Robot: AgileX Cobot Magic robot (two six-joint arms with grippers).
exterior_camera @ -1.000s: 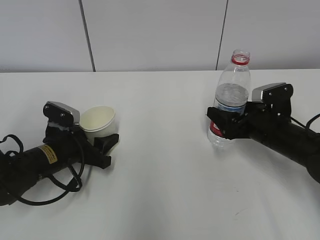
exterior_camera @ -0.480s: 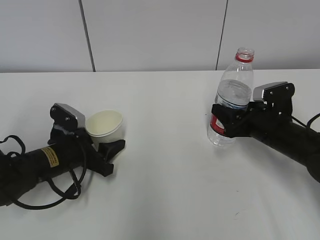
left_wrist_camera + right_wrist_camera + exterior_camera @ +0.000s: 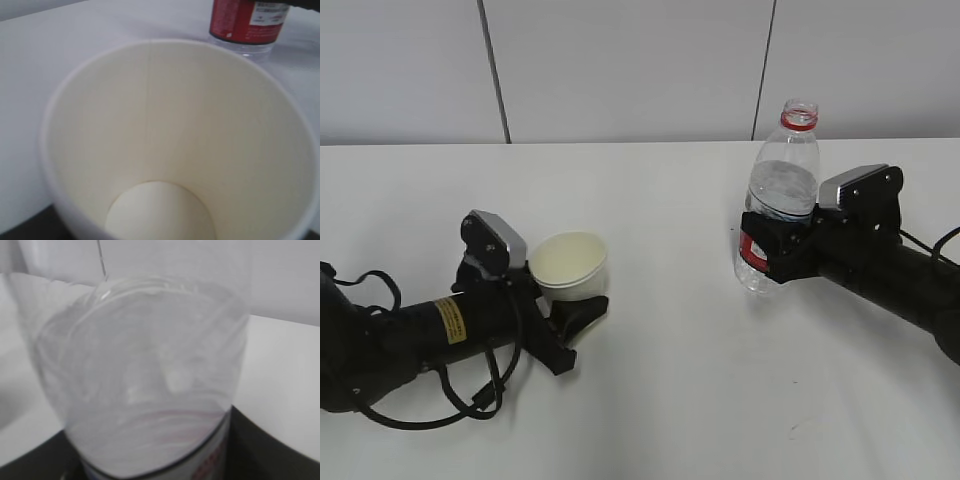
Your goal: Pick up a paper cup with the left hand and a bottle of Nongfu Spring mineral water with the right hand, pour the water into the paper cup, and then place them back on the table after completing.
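Off-white empty paper cup [image 3: 568, 266]: light, crushable, held low on its wall by left gripper [image 3: 570, 305], just above white bench [image 3: 660, 380]. Clear capless plastic water bottle [image 3: 778, 205]: heavier, slick, clamped at red label by right gripper [image 3: 765, 245].

The paper cup [image 3: 570, 265] sits left on the table [image 3: 650, 400], the bottle [image 3: 775, 205] right.

Lab-like: bare white table [image 3: 650, 380], grey panelled wall [image 3: 620, 70].

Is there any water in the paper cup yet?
No, empty: the left wrist view shows the paper cup's dry bare bottom.
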